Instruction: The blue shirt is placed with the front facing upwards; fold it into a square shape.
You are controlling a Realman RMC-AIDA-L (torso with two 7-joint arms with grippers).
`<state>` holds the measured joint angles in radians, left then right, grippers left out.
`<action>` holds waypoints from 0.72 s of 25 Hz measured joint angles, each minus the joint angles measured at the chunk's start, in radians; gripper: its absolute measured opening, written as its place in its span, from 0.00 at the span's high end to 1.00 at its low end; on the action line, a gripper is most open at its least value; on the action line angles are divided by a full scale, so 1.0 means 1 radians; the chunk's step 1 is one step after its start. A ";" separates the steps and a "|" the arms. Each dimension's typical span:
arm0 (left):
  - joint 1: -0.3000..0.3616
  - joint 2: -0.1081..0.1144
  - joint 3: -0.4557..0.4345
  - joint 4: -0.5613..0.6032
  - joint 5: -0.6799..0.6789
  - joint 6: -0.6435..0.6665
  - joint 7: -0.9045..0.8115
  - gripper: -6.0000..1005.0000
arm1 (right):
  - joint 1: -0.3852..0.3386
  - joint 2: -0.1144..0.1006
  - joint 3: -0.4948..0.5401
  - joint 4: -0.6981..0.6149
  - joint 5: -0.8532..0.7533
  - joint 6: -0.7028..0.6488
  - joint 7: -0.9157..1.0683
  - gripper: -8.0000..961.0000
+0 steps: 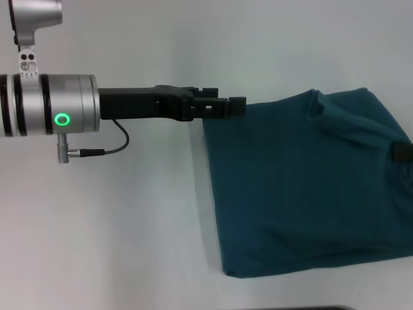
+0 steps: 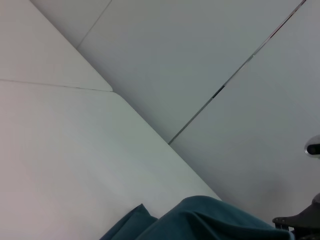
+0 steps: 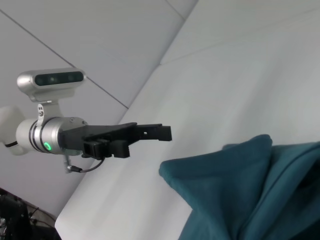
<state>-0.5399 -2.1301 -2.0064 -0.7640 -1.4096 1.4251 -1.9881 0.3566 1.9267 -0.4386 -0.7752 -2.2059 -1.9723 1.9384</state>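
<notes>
As I looked down from the head view, the blue shirt (image 1: 303,187) lay folded on the right half of the white worktop (image 1: 116,226), its right edge cut off by the frame. The left hand (image 1: 235,106) reached in from the left, its tip at the shirt's upper left corner; whether it was clenched or released I could not tell from there. The right hand (image 1: 402,152) showed only as a dark sliver at the frame's edge, its state impossible to judge.

The left wrist view caught a hump of shirt (image 2: 200,222) and bare worktop (image 2: 75,165).

The right wrist view showed the left hand (image 3: 162,133) released, clear of the shirt's raised corner (image 3: 210,175).
</notes>
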 joint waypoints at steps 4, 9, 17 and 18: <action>0.000 0.001 0.000 0.006 0.000 -0.002 0.000 0.07 | -0.018 0.000 0.000 0.002 -0.007 0.012 0.001 0.87; 0.000 0.002 0.002 0.006 0.000 -0.005 0.000 0.07 | -0.027 0.007 0.009 0.008 -0.057 0.070 0.003 0.87; -0.001 0.004 -0.001 0.008 0.001 -0.008 0.000 0.07 | -0.027 0.014 0.008 0.012 -0.091 0.129 0.010 0.86; -0.002 0.004 -0.002 0.009 0.001 -0.008 0.000 0.07 | -0.027 0.014 0.006 0.013 -0.092 0.137 0.012 0.86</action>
<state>-0.5416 -2.1258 -2.0080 -0.7548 -1.4083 1.4173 -1.9881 0.3297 1.9404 -0.4327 -0.7623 -2.2977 -1.8358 1.9504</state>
